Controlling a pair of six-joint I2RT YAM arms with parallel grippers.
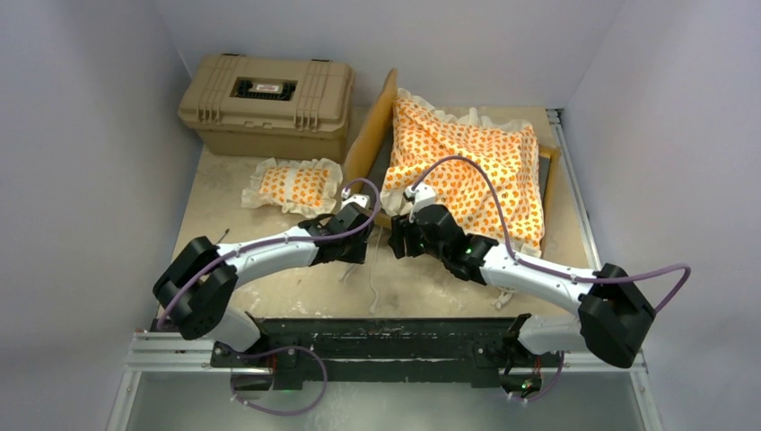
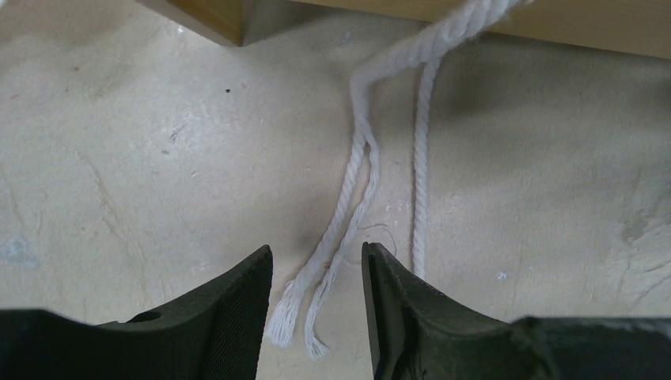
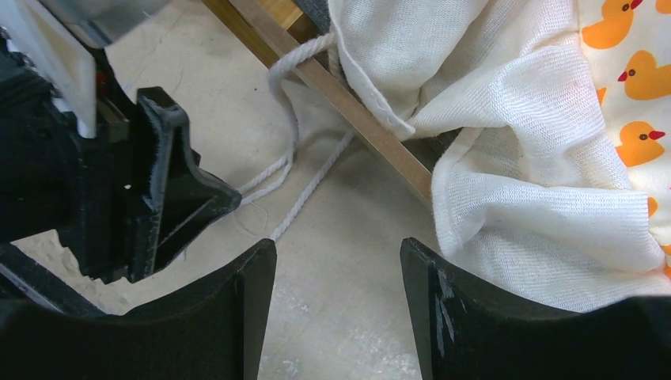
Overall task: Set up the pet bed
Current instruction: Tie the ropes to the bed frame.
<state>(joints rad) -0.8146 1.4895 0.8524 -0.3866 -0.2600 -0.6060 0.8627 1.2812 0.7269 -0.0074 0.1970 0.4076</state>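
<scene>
Mattress cushion (image 1: 471, 166) rumpled over wood frame (image 1: 372, 130), upper centre-right: soft, light, floppy, so probably best pinched at its white ruffle (image 3: 514, 198); left gripper (image 2: 316, 261) apart astride loose cord (image 2: 360, 182), right gripper (image 3: 339, 253) apart, empty.

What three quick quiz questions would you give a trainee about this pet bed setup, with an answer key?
1. True or false: the pillow lies inside the wooden frame.
2. What lies between the open fingers of the left gripper? A) white cord B) a metal latch C) a sponge
3. What print does the mattress cushion carry?

Key:
1. False: it lies on the table beside the frame.
2. A
3. Orange ducks
</scene>
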